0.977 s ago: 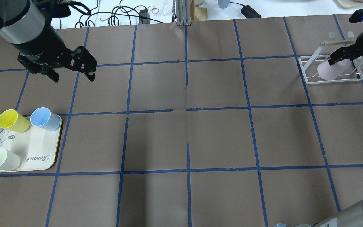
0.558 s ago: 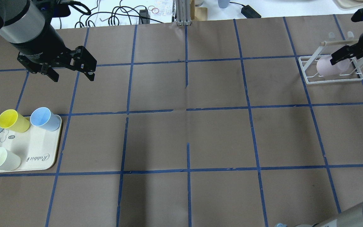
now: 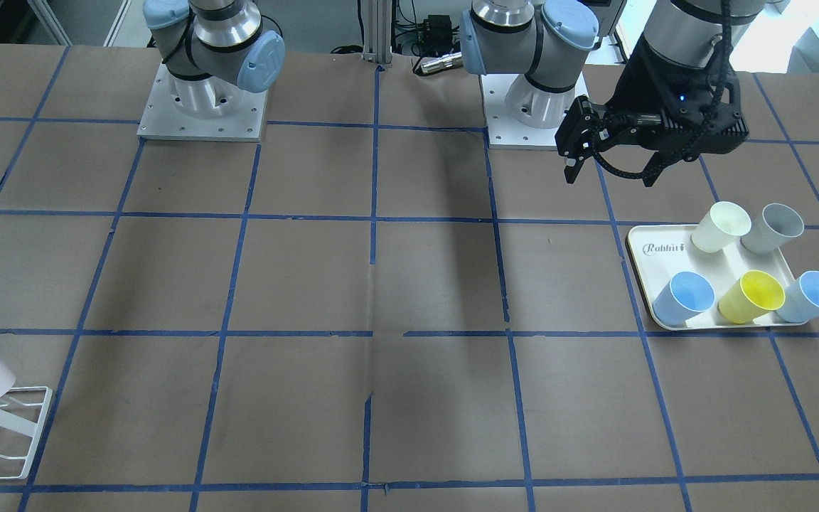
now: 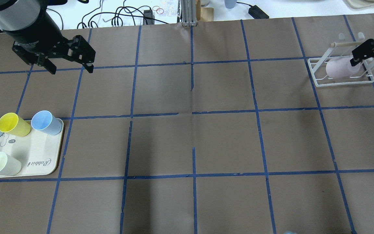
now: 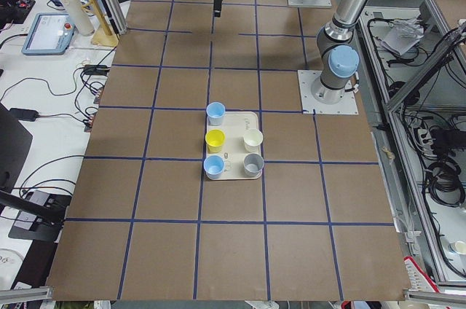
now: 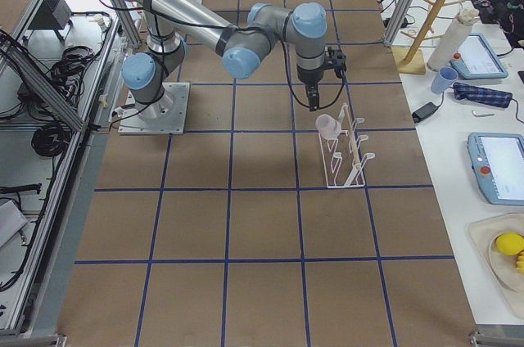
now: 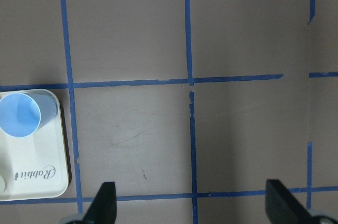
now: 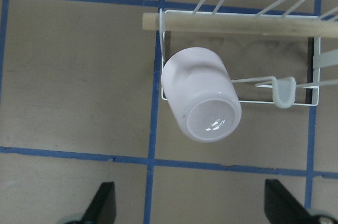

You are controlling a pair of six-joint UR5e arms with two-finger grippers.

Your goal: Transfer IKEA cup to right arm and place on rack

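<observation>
Right tool lets go of pink cup, pulls back toward table's right edge. Cup drops lower, now resting on rack. Left tool stays nearly still.

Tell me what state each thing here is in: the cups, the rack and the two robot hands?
pink cup: upside down, hung tilted on the rack, not held.
rack: standing, one cup on it.
right hand: open, empty, above the pink cup.
left hand: open, empty.
five other cups: upright on the tray, empty.
</observation>
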